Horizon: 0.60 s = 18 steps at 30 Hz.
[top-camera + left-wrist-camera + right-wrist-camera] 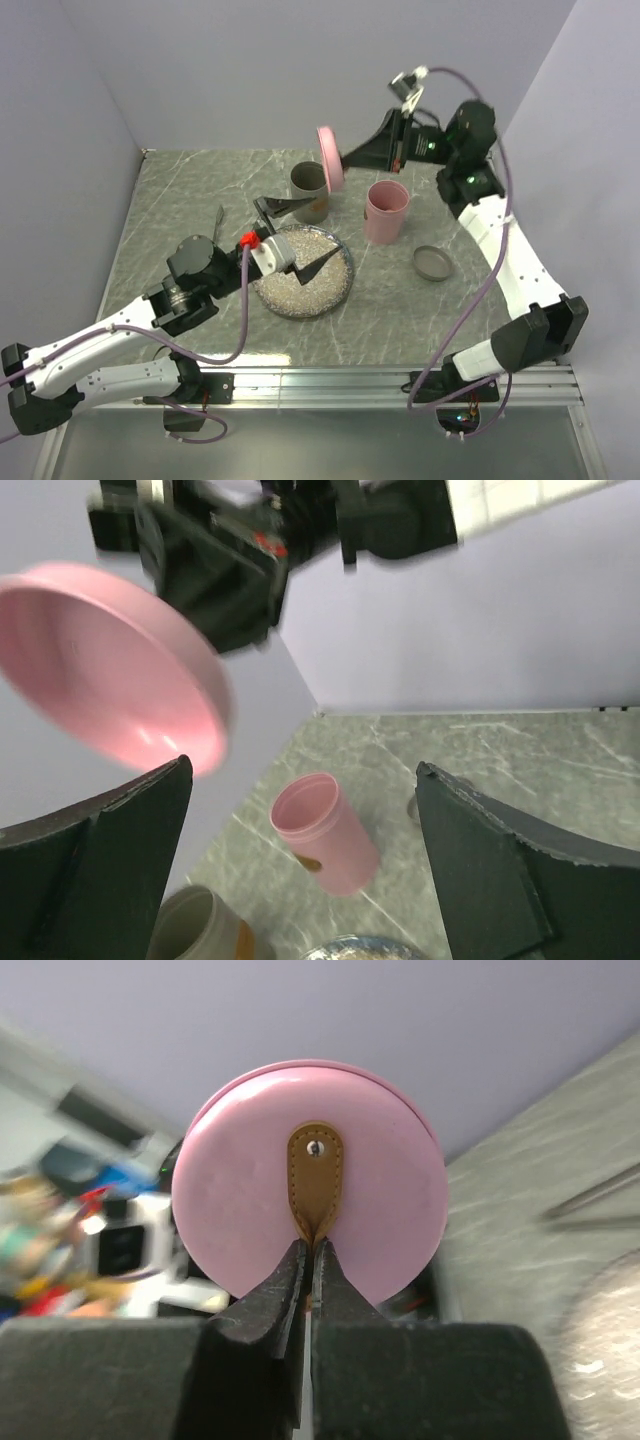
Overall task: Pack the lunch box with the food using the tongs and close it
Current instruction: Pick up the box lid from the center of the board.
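Top view: speckled plate [305,285] sits mid-table [180,190]. Left gripper [298,238] hovers over the plate's far edge w/ fingers spread wide, nothing betw. them. Tongs [219,222] lie flat on the table left of the plate, apart from it and from both grippers. Grey cup [310,192] stands just behind the plate and pink cup [387,211] is behind-right of it, both upright and uncovered. Small grey lid [432,263] lies flat to the right of the plate. Right gripper [352,158] is up in the air behind the plate, holding the pink lid [330,158] on edge above the grey cup.

Left wrist view: the two dark fingers [100,870] stand far apart, empty. Betw. them is the pink cup, its mouth uncovered, w/ the grey cup's rim lower left and a sliver of plate at the bottom edge. Pink lid hangs top left, tilted, underside showing.

Right wrist view: fingers [270,1300] are pinched tight on the brown tab [315,1175] at the lid's centre. Plate is a blur at lower right, tongs a blur above it.

Food: can't tell if it's inside the cups.
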{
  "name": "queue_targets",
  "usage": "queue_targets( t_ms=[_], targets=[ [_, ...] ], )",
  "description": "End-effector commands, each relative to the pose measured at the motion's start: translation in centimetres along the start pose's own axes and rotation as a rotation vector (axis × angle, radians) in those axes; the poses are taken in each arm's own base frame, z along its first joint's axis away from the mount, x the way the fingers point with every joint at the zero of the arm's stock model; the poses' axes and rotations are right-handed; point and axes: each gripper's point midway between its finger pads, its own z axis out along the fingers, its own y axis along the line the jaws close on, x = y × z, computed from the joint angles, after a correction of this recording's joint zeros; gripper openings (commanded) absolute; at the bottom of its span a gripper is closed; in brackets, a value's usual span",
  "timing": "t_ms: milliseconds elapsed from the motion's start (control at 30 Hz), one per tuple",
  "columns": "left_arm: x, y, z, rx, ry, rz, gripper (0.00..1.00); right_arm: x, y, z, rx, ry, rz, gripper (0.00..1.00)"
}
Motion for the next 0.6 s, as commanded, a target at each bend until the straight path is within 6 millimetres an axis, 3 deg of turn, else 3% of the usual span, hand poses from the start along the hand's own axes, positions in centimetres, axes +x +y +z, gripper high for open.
queue_targets(
  t_ms=[0,33,67,100,133,167,200,233,300,333,433,567],
  targets=[
    [-2.4,2.8,-0.5,-0.107,0.021,-0.122,0.99,-1.7,-5.4,-2.1,0.279,-0.010,-0.102,0.00],
    [-1.6,2.9,0.0,-0.105,0.065,-0.145,0.99,-3.4,-5.3,-2.6,0.330,-0.013,-0.273,0.00],
    [-1.2,3.6,-0.1,-0.138,0.134,-0.196,0.99,-4.5,-7.2,-3.4,0.451,-0.039,-0.314,0.00],
    [0.0,4.5,-0.3,-0.194,0.205,-0.214,1.00,-3.9,-10.0,-4.3,0.563,-0.003,-0.269,0.00],
    [1.7,5.1,0.1,-0.228,0.274,-0.230,0.99,-5.4,-10.2,-4.9,0.621,0.004,-0.385,0.00],
    [2.2,5.8,-0.3,-0.258,0.331,-0.268,0.99,-6.0,-11.1,-5.5,0.678,0.009,-0.406,0.00],
    [2.8,6.4,-0.4,-0.285,0.365,-0.284,1.00,-6.2,-14.6,-7.3,0.844,0.023,-0.379,0.00],
    [4.4,7.5,-0.5,-0.319,0.418,-0.301,0.99,-7.6,-14.8,-8.0,0.903,0.017,-0.437,0.00],
    [5.0,8.0,-0.8,-0.321,0.465,-0.370,0.99,-8.0,-18.5,-10.6,1.086,0.092,-0.486,0.00],
    [6.1,9.1,-1.2,-0.359,0.494,-0.398,0.99,-8.5,-18.8,-11.1,1.129,0.108,-0.520,0.00],
    [7.9,10.8,-2.3,-0.426,0.546,-0.449,0.99,-7.9,-21.6,-13.3,1.302,0.241,-0.574,0.00],
    [9.1,12.1,-3.6,-0.484,0.568,-0.478,0.99,-6.0,-23.1,-14.8,1.384,0.376,-0.589,0.00]
  ],
)
